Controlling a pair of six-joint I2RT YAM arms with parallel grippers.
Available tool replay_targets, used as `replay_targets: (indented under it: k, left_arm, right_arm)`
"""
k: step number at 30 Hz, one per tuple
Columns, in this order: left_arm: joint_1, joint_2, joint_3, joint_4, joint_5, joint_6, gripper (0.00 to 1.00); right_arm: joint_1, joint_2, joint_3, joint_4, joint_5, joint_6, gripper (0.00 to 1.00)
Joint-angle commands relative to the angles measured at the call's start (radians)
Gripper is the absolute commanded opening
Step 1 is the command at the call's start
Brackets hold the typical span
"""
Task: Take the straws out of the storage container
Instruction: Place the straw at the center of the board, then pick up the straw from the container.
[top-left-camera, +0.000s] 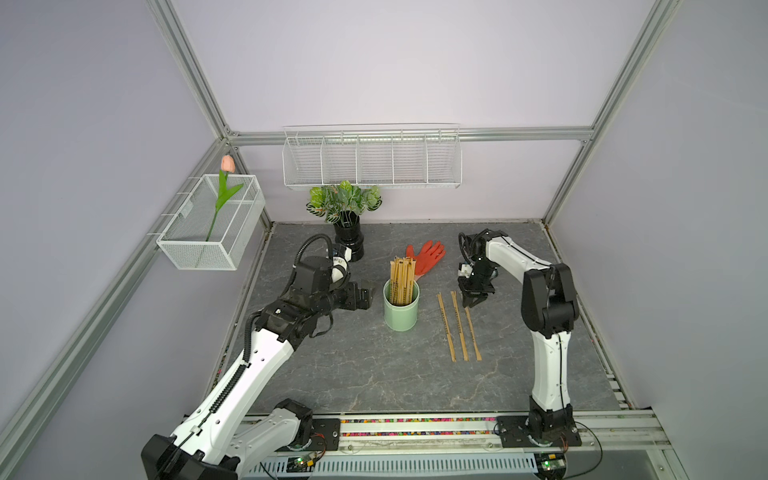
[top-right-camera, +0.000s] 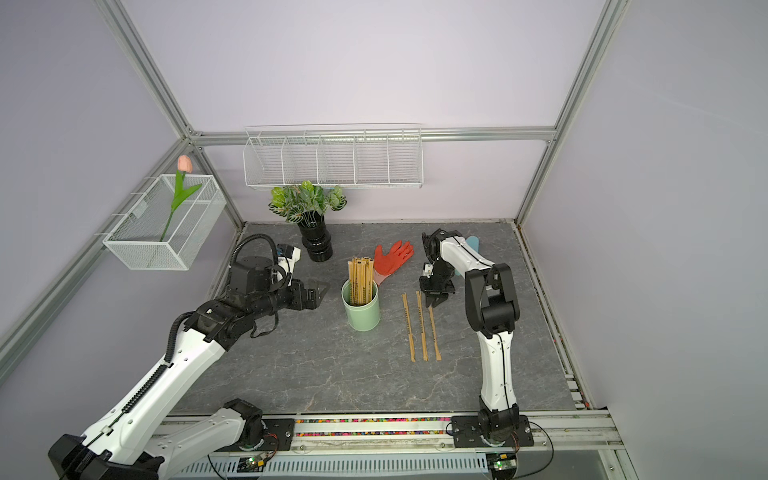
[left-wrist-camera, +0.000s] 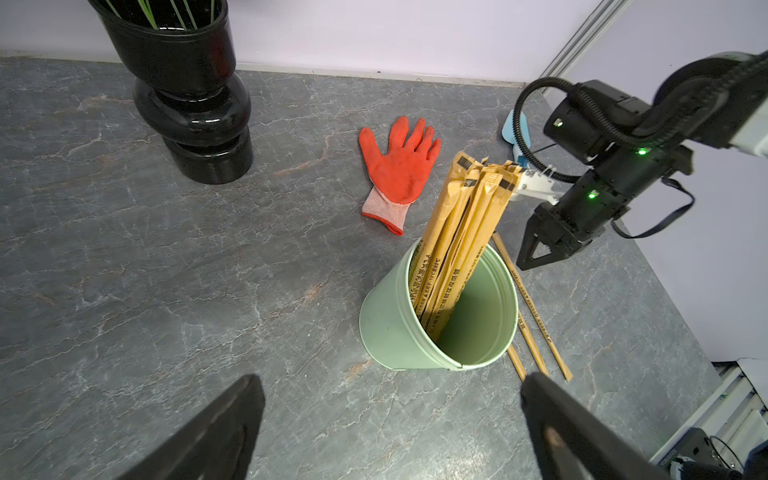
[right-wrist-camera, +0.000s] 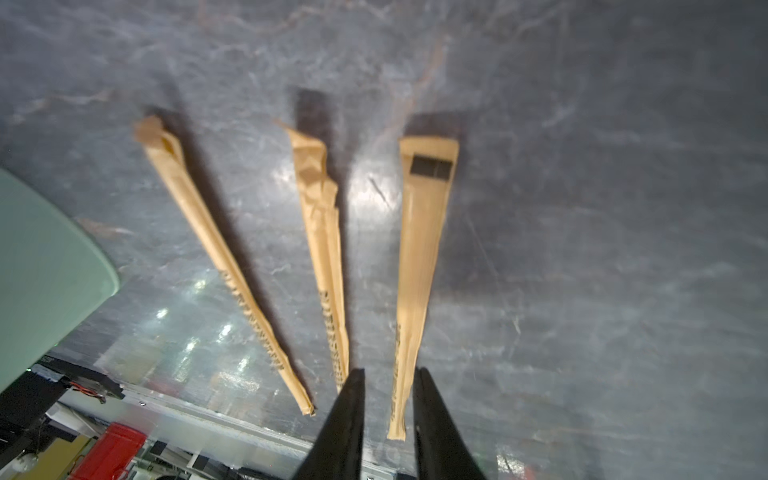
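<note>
The storage container (top-left-camera: 401, 311) (top-right-camera: 361, 309) (left-wrist-camera: 395, 328) is a mint-green cup standing upright mid-table. A bundle of tan paper-wrapped straws (top-left-camera: 402, 276) (top-right-camera: 360, 278) (left-wrist-camera: 461, 224) sticks up out of it. Three more straws (top-left-camera: 459, 326) (top-right-camera: 422, 328) (right-wrist-camera: 328, 270) lie side by side on the table to its right. My right gripper (top-left-camera: 471, 303) (top-right-camera: 433, 302) (right-wrist-camera: 390, 370) points down over the far end of the rightmost straw (right-wrist-camera: 419, 270). Its jaws stand slightly apart, with a gap on each side of that straw. My left gripper (top-left-camera: 368, 296) (top-right-camera: 318, 293) (left-wrist-camera: 395, 377) is wide open and empty, just left of the cup.
A black ribbed vase (top-left-camera: 349, 241) with a leafy plant stands at the back left. A red work glove (top-left-camera: 426, 257) (left-wrist-camera: 399, 166) lies behind the cup. White wire baskets (top-left-camera: 372, 160) (top-left-camera: 212, 224) hang on the walls. A light blue object (top-right-camera: 471, 243) sits behind the right arm.
</note>
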Motion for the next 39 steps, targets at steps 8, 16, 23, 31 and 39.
replay_targets:
  k: [8, 16, 23, 31, 39]
  left_arm:
    - [-0.003, -0.013, -0.004, -0.006, -0.004, 0.000, 1.00]
    - [-0.003, -0.016, -0.004, -0.006, -0.009, 0.001, 1.00]
    - [-0.003, -0.017, -0.004, -0.007, -0.009, 0.001, 1.00]
    - [-0.002, -0.013, -0.004, -0.007, -0.007, 0.002, 1.00]
    - [-0.002, -0.012, -0.003, -0.007, -0.004, 0.002, 1.00]
  right_arm:
    - [0.201, -0.534, -0.207, 0.358, 0.097, 0.128, 0.38]
    - [0.362, -0.579, -0.170, 0.467, 0.169, 0.186, 0.42]
    - [0.408, -0.464, -0.121, 0.500, 0.161, 0.196, 0.29]
    - [0.421, -0.364, -0.070, 0.515, 0.149, 0.213, 0.26]
    - [0.426, -0.309, -0.023, 0.506, 0.126, 0.215, 0.25]
